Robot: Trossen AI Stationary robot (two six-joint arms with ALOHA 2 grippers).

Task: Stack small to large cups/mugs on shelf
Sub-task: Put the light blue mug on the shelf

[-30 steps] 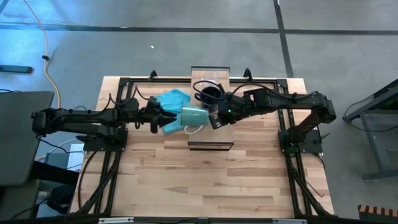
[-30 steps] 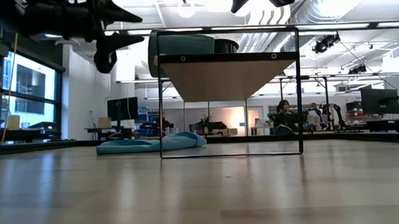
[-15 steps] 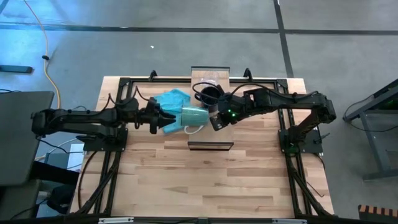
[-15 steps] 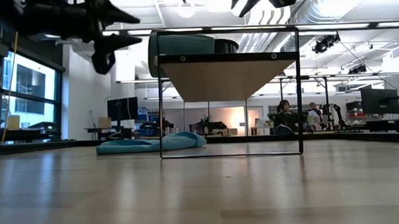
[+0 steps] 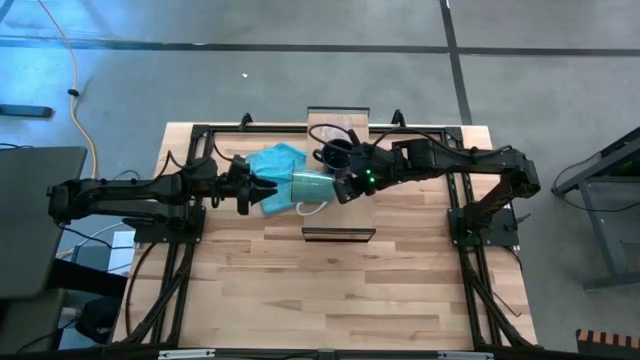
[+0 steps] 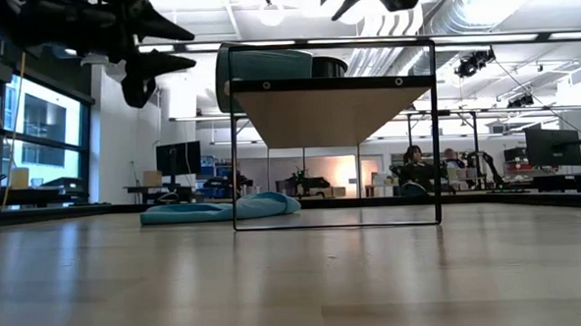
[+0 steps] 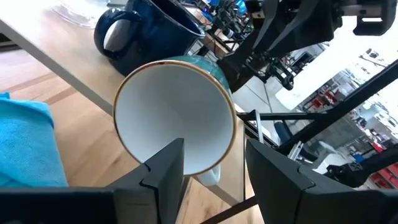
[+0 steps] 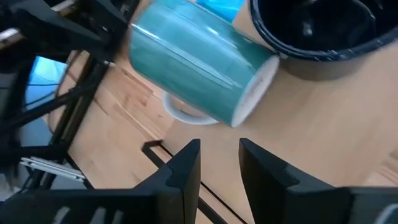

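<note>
Step in hand, as I judge it: righting a tipped mug on the shelf (image 5: 338,236) before any stacking proper. No cup sits inside another yet.

The teal mug (image 5: 312,186) lies on its side on the shelf top, mouth turned toward the left gripper (image 5: 262,190), base toward the right gripper (image 5: 345,188). Teal glaze outside, white inside, a thin brown line on the lip, white underside. Its white handle points toward the shelf's front edge and stops short of it.

Left gripper: fingers spread, empty, level with the mug's open mouth and just short of it. In the left wrist view the rim fills the space beyond the two fingers (image 7: 166,165).

Right gripper: fingers parted, holding nothing, just off the mug's base. In the right wrist view the mug (image 8: 199,63) lies free on the wood.

The dark blue mug (image 7: 143,28) stands upright just behind the teal one, touching or nearly so; I cannot tell which. Something clear lies beyond it at the shelf's back, too faint to identify. A teal cloth (image 5: 272,160) lies on the table beside the shelf.

Next move calls for a grip on the teal mug's wall or rim, then tipping it upright without rolling it off the front edge or knocking the blue mug.
</note>
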